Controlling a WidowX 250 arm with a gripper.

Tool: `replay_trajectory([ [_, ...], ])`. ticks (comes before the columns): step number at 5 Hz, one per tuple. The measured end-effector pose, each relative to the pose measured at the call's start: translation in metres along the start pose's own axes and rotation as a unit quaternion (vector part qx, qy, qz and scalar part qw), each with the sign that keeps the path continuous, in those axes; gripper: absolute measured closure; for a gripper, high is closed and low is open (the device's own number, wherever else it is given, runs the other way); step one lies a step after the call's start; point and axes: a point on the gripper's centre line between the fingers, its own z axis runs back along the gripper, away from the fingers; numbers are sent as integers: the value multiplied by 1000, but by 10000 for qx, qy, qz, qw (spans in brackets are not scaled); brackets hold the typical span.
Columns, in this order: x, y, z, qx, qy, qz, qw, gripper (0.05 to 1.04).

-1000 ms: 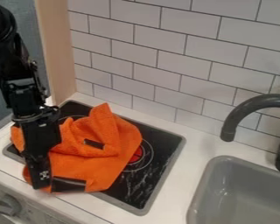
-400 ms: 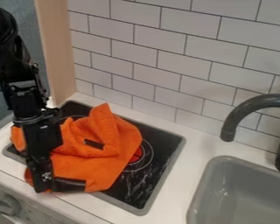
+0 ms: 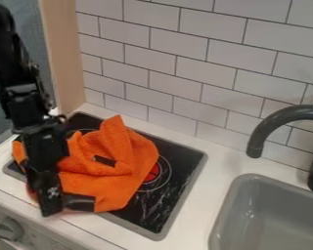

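The black gripper (image 3: pixel 51 201) hangs down at the lower left, over the front left corner of the stove. It is against the near left part of a crumpled orange cloth (image 3: pixel 103 183). A dark piece (image 3: pixel 78 202) lies beside the gripper's lower end at the cloth's front edge; what it is, I cannot tell. Another small dark patch (image 3: pixel 105 160) shows among the folds. The cloth covers much of the left side of the black stove top (image 3: pixel 162 210), and one of its corners stands up in a peak at the back. The arm hides the cloth's left part.
A red-centred burner ring (image 3: pixel 152 173) shows right of the cloth. Farther right are a grey sink (image 3: pixel 270 215) and a dark curved faucet (image 3: pixel 277 119). A tiled wall (image 3: pixel 185 63) runs behind the white counter (image 3: pixel 214 168). A knob (image 3: pixel 11 228) is at the front left.
The gripper's lower end has moved slightly right and toward the front. The dark piece beside it and the cloth's front edge have shifted a little; the rest of the cloth looks the same.
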Motion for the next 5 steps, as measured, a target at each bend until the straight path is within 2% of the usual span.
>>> replay_trajectory([
  [1,13,-5,19,-131,-339,22,9993,70],
  [2,34,-10,56,-141,-944,-117,9954,79],
  [3,46,-20,81,-201,-1336,-295,9904,85],
  [4,47,-21,91,7,-1435,-513,9883,85],
  [5,45,-21,88,111,-1293,-650,9894,85],
])
